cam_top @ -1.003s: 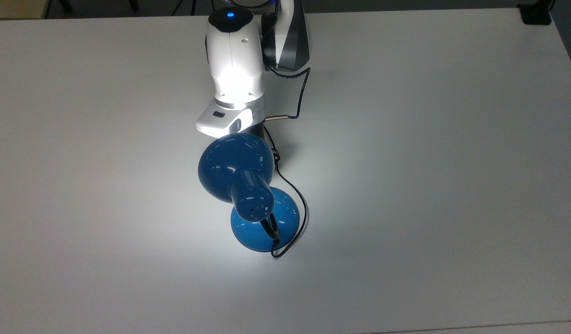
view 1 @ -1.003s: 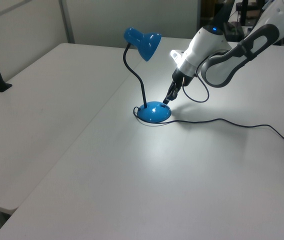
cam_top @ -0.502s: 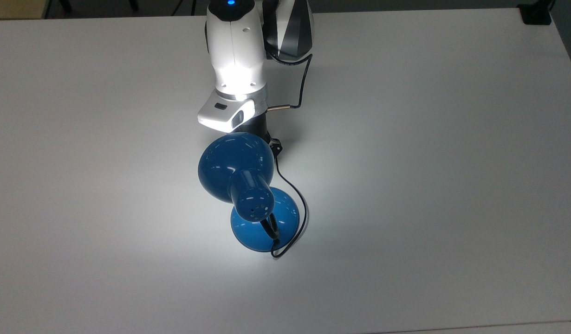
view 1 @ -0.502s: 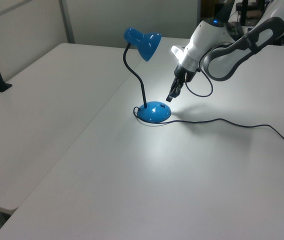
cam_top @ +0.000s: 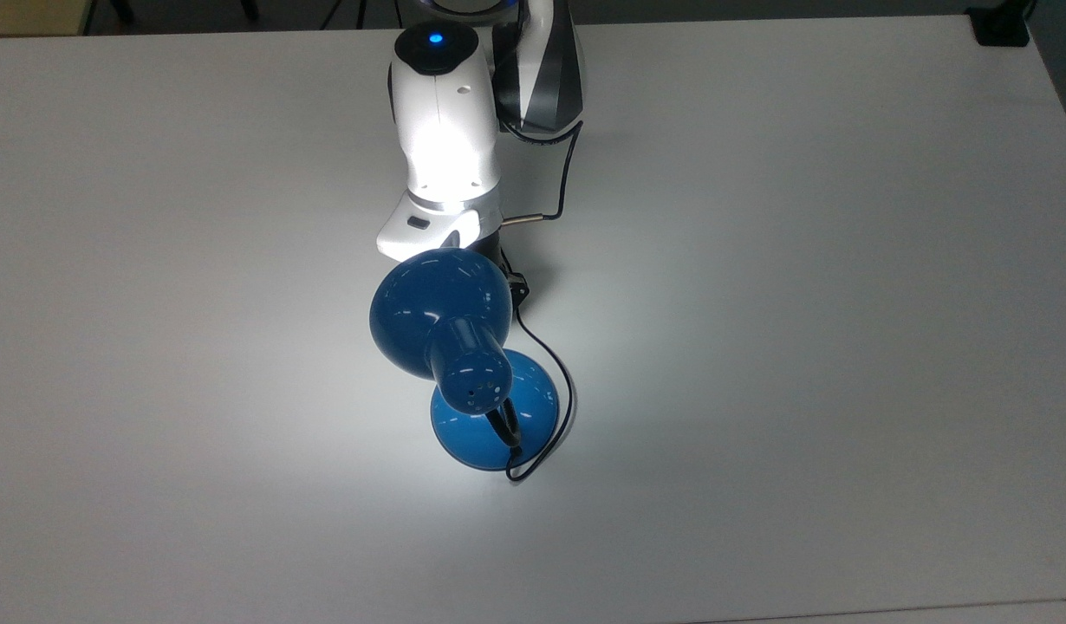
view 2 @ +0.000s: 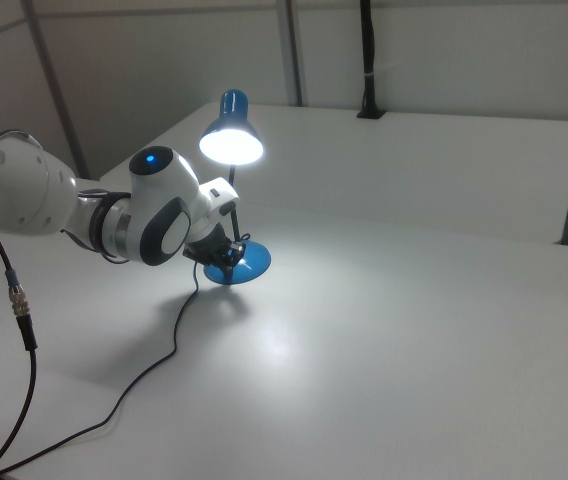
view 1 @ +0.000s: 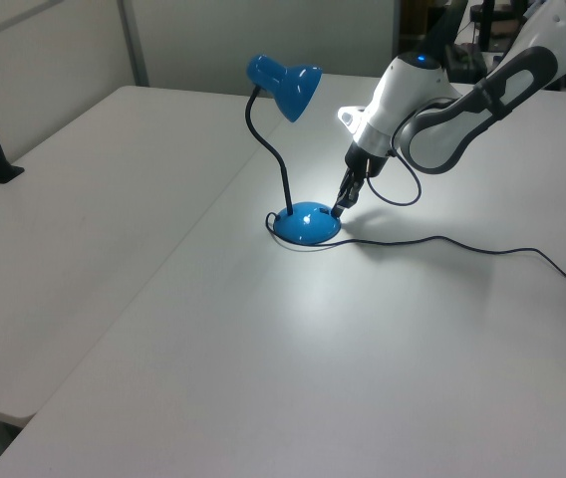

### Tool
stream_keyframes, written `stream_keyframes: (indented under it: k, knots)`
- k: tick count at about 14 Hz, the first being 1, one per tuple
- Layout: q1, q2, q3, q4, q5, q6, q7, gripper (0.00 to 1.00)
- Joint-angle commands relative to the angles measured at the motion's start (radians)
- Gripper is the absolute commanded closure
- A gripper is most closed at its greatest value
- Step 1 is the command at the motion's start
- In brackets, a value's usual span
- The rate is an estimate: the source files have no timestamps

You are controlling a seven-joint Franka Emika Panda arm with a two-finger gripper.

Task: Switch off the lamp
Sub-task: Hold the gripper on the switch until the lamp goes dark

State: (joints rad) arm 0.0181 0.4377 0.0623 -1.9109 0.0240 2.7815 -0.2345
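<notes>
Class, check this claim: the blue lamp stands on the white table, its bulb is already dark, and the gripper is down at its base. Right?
Not quite. The lamp is lit: the right view shows its shade glowing. It does stand on the white table, with the gripper down at its base.

Large white table (cam_top: 802, 347), matte surface, a seam between two tabletops running along it in the left view. Bright pool of light at table centre, dimmer toward edges. Pale partition walls (view 2: 444, 50) behind. Black clamped post (view 2: 367, 60) at far table edge.
</notes>
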Motion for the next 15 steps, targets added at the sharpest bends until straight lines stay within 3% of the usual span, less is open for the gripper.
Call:
stream_keyframes:
  k: [1,7,12,15]
  knots:
    - [0.0,0.012,0.005,0.012,0.005,0.009,-0.035,1.0]
    - [-0.003,-0.017,0.005,0.01,0.007,0.004,-0.032,1.0]
    - [0.002,0.048,0.005,0.079,0.007,0.007,-0.032,1.0]
    - [0.005,0.052,0.005,0.063,0.005,0.007,-0.032,1.0]
